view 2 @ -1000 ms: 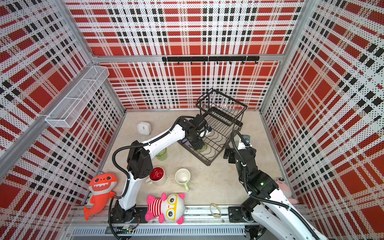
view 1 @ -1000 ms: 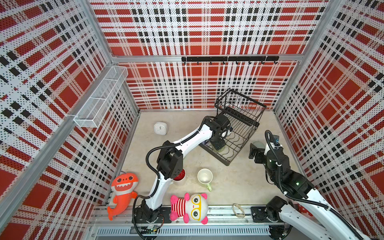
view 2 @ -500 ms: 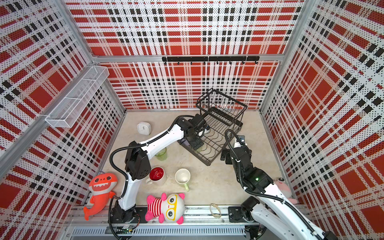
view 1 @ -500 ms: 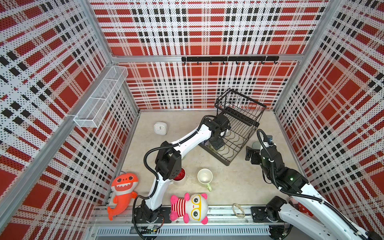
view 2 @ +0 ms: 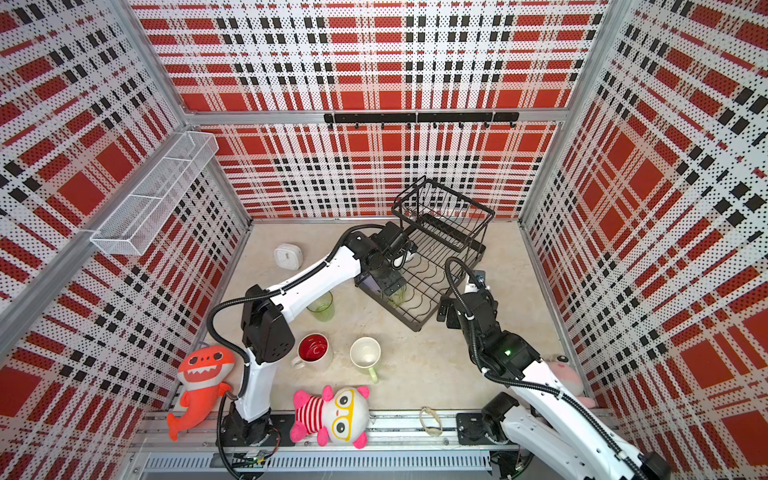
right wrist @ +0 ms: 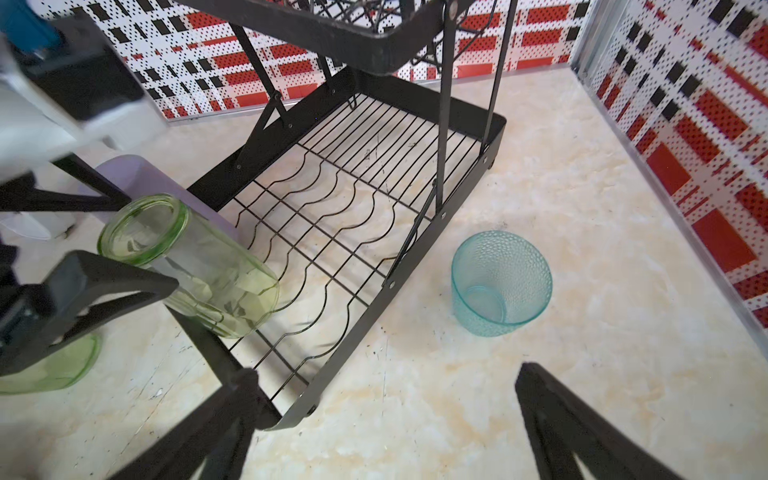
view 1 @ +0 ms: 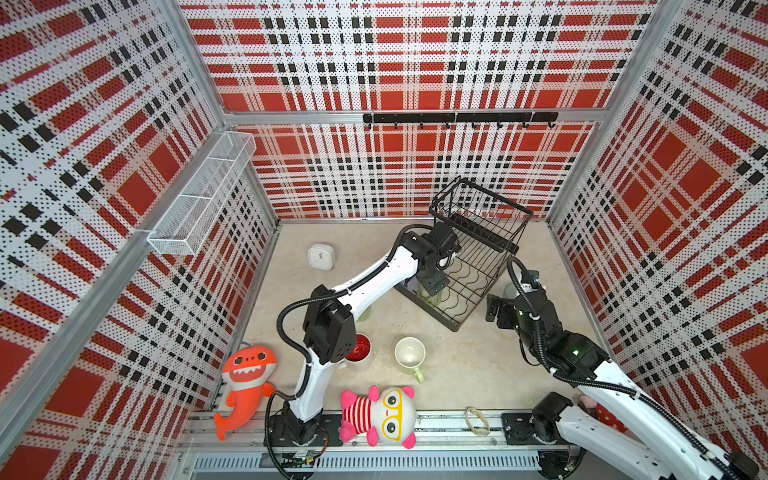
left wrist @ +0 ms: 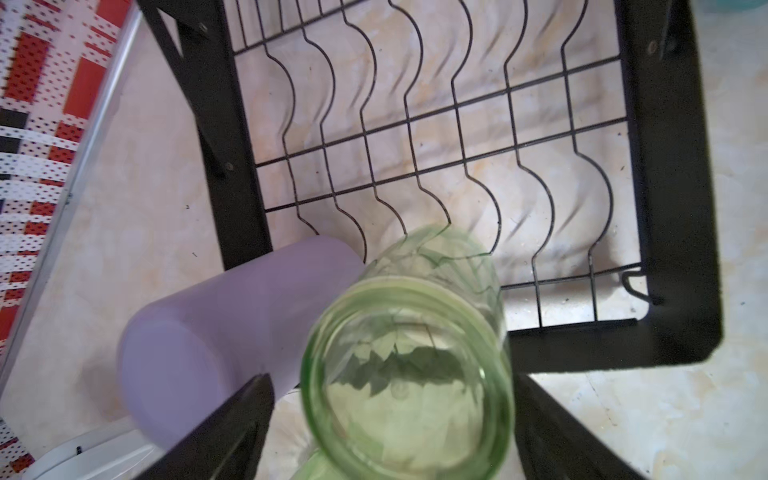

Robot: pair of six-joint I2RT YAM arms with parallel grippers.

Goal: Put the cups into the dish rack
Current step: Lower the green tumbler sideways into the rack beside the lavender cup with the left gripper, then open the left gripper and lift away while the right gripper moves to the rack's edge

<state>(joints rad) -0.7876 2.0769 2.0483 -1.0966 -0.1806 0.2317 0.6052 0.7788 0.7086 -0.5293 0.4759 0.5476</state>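
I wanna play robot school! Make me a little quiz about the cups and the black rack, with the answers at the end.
1. True or false: the small teal cup sits inside the dish rack.
2. The open left gripper straddles which cup? A) lavender tumbler B) clear green tumbler C) small teal cup
3. How many mugs with handles stand on the table outside the dish rack?

Key
1. False. It stands upright on the table, beside the dish rack.
2. B. It is bottom-up on the lower tier.
3. Two: the white mug with red inside and the pale green mug.
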